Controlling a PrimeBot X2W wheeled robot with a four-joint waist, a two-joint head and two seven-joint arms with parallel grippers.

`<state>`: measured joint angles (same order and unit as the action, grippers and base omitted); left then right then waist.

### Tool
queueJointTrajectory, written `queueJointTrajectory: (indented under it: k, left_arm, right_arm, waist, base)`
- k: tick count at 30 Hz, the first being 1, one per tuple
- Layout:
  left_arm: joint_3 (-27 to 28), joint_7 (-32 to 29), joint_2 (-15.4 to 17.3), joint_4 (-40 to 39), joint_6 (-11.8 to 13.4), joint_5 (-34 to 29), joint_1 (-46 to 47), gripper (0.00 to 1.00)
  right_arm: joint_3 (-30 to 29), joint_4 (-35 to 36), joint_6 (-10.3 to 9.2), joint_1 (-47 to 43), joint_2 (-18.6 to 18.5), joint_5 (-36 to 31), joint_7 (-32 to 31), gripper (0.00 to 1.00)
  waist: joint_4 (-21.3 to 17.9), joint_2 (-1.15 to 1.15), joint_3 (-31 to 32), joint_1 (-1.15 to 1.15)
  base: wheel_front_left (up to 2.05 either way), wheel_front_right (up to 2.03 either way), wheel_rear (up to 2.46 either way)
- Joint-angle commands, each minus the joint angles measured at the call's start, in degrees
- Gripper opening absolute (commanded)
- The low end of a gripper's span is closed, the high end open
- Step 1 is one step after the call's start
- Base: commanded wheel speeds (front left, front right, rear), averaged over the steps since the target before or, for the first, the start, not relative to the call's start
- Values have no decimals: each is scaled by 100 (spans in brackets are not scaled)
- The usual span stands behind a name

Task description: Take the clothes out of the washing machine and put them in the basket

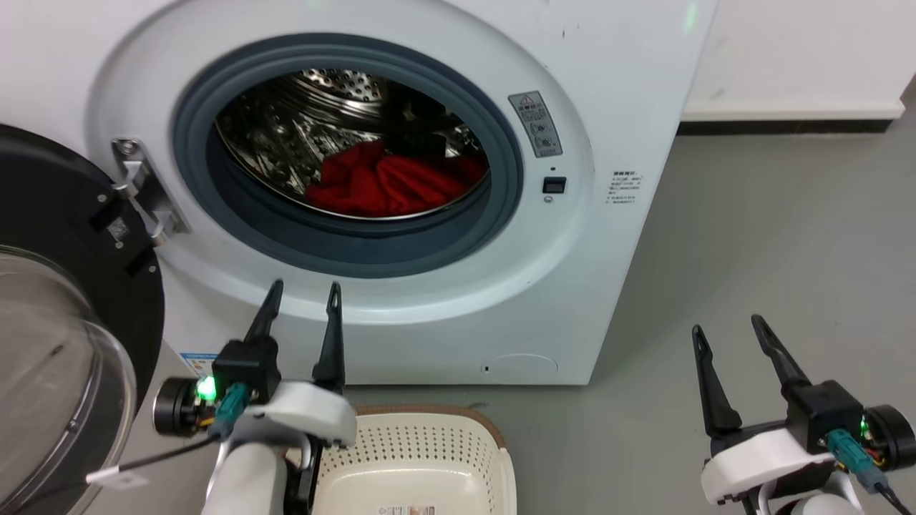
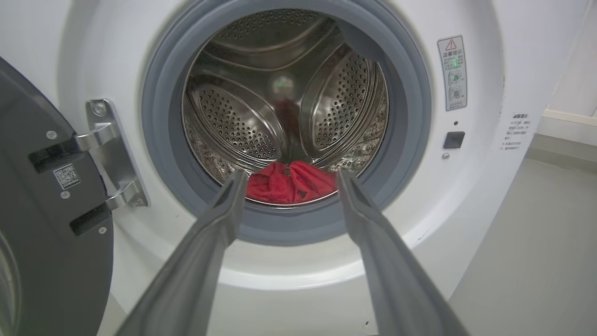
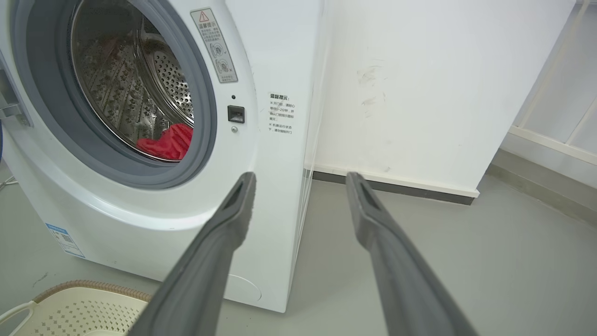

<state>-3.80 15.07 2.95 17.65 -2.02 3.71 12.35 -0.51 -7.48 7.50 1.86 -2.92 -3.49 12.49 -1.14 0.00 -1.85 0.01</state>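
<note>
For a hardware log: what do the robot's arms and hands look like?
The left hand and right hand each have two long dark tapering fingers on a black block, with a green light, a teal cable plug and a round black housing. The wrist shells are white.

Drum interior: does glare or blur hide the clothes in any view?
Head view: bright highlights on the drum, clothes sharp. Left wrist view: a green reflection on the drum's back wall, left gripper soft near the lens. Right wrist view: clothes partly cut off by the door seal, no glare.
</note>
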Motion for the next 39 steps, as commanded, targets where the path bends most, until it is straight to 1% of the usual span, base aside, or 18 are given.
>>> queueJointTrajectory:
  k: [1, 3, 11, 15, 22, 23, 25, 28, 31, 38, 39]
  left_arm:
    - [-33, 15, -8, 43, 50, 3, 174, 100]
    - [-42, 15, -8, 83, 63, 35, 280, 100]
    - [65, 14, -1, 657, 170, 112, 1394, 100]
    - [167, 15, 126, 1102, 176, 91, 2091, 100]
    - [181, 14, 333, 1944, 201, 0, 3373, 100]
    - [180, -8, 374, 2082, 213, -4, 3567, 100]
    - [229, -80, 556, 2394, 163, 17, 4031, 100]
    - [220, -186, 694, 2847, 136, -16, 4594, 100]
    - [224, -355, 927, 3248, 114, -41, 5145, 100]
    - [165, -946, 1282, 4009, 51, -67, 6162, 100]
    - [153, -1071, 1348, 4101, 10, -77, 6297, 100]
  right_arm:
    - [30, 103, -3, 65, 7, 18, -32, 100]
    - [46, 155, -3, 88, 7, 26, -32, 100]
    - [154, 504, -2, 349, 8, 65, -78, 100]
    - [242, 584, -3, 523, 8, 102, -39, 100]
    - [356, 626, -3, 833, 9, 228, 46, 100]
    - [399, 631, -3, 891, 10, 245, 69, 100]
    - [484, 589, -3, 1021, 10, 312, 105, 100]
    - [593, 501, -3, 1186, 10, 398, 163, 100]
    - [716, 417, -3, 1350, 9, 517, 220, 100]
    - [933, 199, -3, 1620, 11, 767, 271, 100]
    - [967, 192, -3, 1662, 11, 811, 274, 100]
  waist:
    - [-97, 0, -155, -1]
    - [-135, 0, -228, -1]
    - [-425, 0, -976, -1]
    - [-597, 0, -1413, -1]
    - [-861, 0, -2188, -1]
    - [-914, 0, -2327, -1]
    - [-1017, 0, -2566, -1]
    - [-1159, 0, -2852, -1]
    - [-1323, 0, -3119, -1]
    - [-1665, 0, -3593, -1]
    - [-1714, 0, -3651, -1]
  base:
    - [0, 0, 0]
    - [0, 0, 0]
    - [0, 0, 0]
    - [0, 0, 0]
    - [0, 0, 0]
    - [0, 0, 0]
    - [0, 0, 0]
    - [0, 0, 0]
    - [0, 0, 0]
    - [0, 0, 0]
    - [0, 0, 0]
